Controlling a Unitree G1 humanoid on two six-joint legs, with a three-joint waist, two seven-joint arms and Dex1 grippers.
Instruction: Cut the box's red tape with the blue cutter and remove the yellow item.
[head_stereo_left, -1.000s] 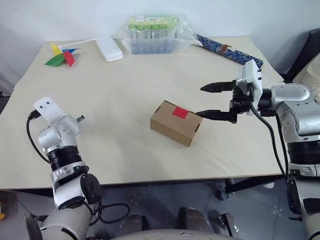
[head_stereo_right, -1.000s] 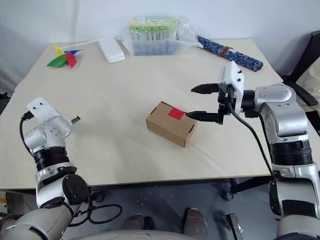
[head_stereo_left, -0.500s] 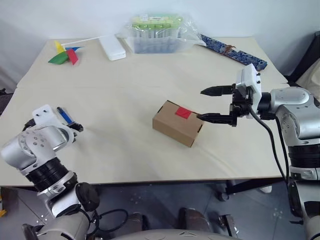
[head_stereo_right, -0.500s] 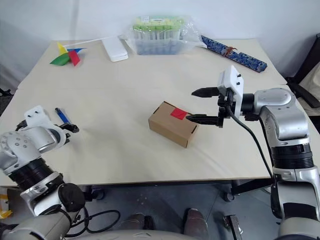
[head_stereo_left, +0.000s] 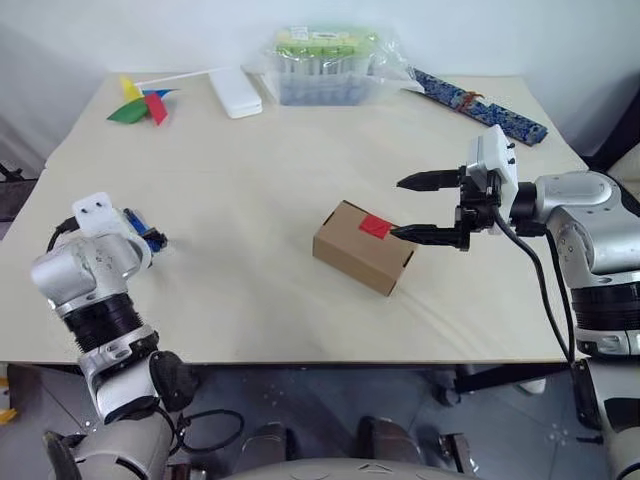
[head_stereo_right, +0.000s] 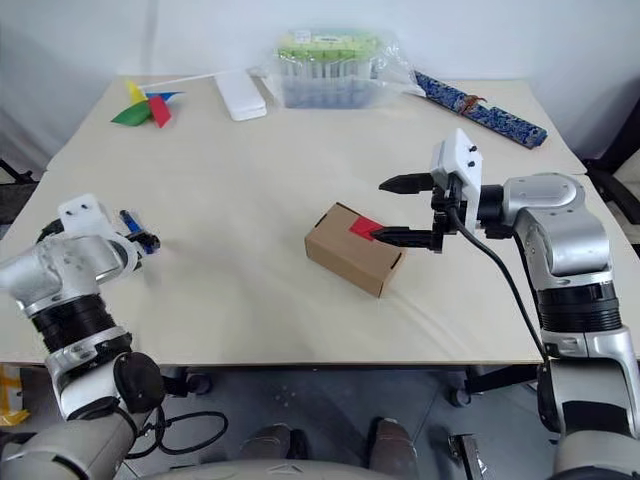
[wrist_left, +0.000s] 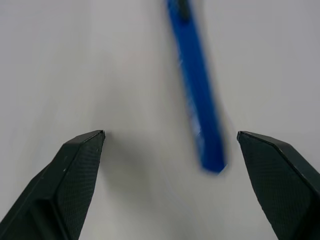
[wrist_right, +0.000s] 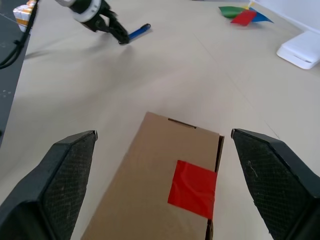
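Note:
The brown box (head_stereo_left: 362, 247) lies near the table's middle with the red tape (head_stereo_left: 377, 226) on its top. My right gripper (head_stereo_left: 405, 208) hovers open just right of the box, one finger above the tape's level and one beside the box's top edge. In the right wrist view the tape (wrist_right: 194, 189) sits between the spread fingers. At the left edge the blue cutter (wrist_left: 197, 95) lies on the table between the fingers of my open left gripper (wrist_left: 170, 135), untouched. The cutter (head_stereo_right: 130, 219) pokes out beside that gripper (head_stereo_right: 148, 243). The yellow item is in sight off the table's near left corner.
A paper pinwheel (head_stereo_left: 140, 104) lies at the far left corner. Beside it are a white flat case (head_stereo_left: 235, 93) and a bagged clear tub with green lids (head_stereo_left: 328, 65). A dark blue patterned strip (head_stereo_left: 480, 103) lies at the far right.
My left gripper has opened and its wrist has tipped down toward the table, where the blue cutter now lies between its fingers. The right gripper has stayed put.

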